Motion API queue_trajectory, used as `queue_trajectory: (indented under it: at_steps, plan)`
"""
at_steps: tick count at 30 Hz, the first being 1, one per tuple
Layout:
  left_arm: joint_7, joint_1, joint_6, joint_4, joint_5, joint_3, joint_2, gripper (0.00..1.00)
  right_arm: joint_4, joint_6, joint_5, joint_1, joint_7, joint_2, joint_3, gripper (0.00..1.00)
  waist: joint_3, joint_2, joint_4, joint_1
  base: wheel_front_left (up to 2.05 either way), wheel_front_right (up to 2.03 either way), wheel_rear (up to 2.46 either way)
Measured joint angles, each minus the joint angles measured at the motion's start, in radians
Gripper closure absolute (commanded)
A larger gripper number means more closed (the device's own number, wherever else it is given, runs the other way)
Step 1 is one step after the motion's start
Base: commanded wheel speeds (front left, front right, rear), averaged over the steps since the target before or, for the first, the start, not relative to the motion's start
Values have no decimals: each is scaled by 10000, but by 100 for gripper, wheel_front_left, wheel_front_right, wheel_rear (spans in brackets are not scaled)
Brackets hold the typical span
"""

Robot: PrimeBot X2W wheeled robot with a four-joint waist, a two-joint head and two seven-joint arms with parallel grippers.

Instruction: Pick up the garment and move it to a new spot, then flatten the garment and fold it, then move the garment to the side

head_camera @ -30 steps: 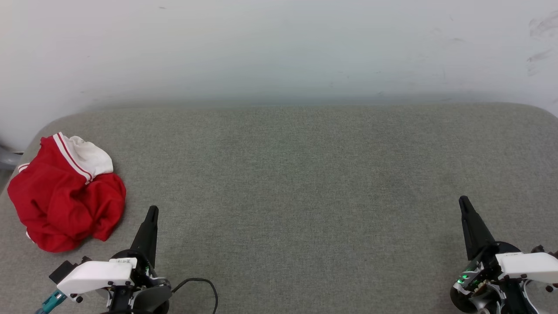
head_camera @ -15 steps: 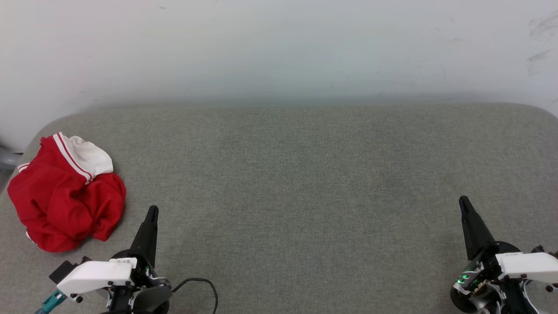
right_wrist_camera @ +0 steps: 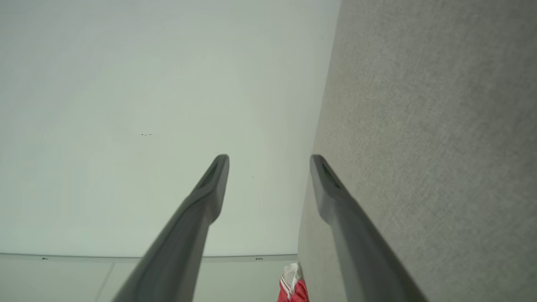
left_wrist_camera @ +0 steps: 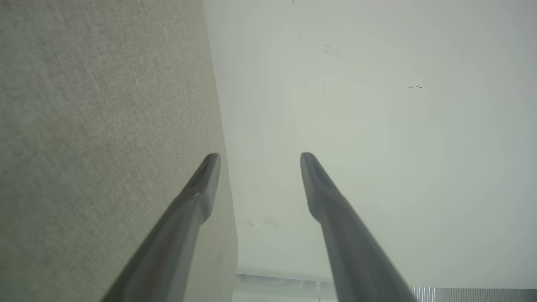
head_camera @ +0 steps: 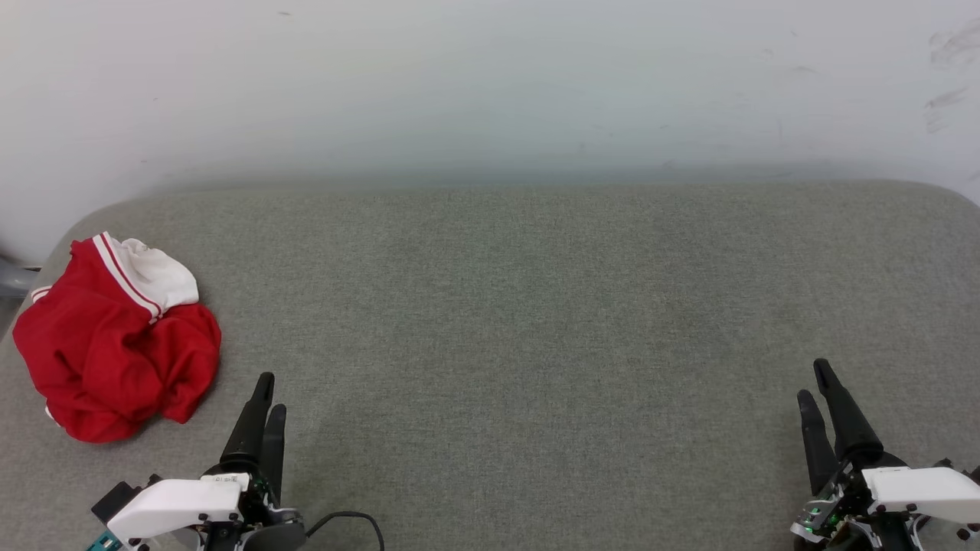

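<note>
The garment lies crumpled in a red heap at the far left of the grey padded surface, with a white sleeve and striped trim on top. A small bit of the garment shows at the bottom of the right wrist view. My left gripper stands open at the lower left, just right of the heap and apart from it, with nothing between its fingers. At the lower right my right gripper is open and holds nothing, far from the garment.
A pale wall rises behind the surface's far edge. The surface's rounded left corner lies right beside the garment. A black cable loops by the left wrist at the bottom edge.
Both grippers have opened, each now showing two separate fingers, and both have drawn back slightly toward the bottom of the head view. The garment has not moved.
</note>
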Motion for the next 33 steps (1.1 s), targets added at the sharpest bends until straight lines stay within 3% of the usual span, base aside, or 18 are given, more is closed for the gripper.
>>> queue_trajectory:
  at_steps: [5,22,33]
  plan:
    - [-251,0,19,-155,930,79,2,0,-163,2,-957,57,-242,0,-31,0,7,0,-7,0,0,0,0]
    - [-972,50,892,-1133,4826,-201,6,0,-1386,2,-5122,290,-978,0,81,0,2,0,10,0,0,0,0]
    - [-1396,149,1369,-1379,6915,-460,59,0,-1563,2,-7392,468,-1379,0,360,0,-5,0,15,0,0,0,0]
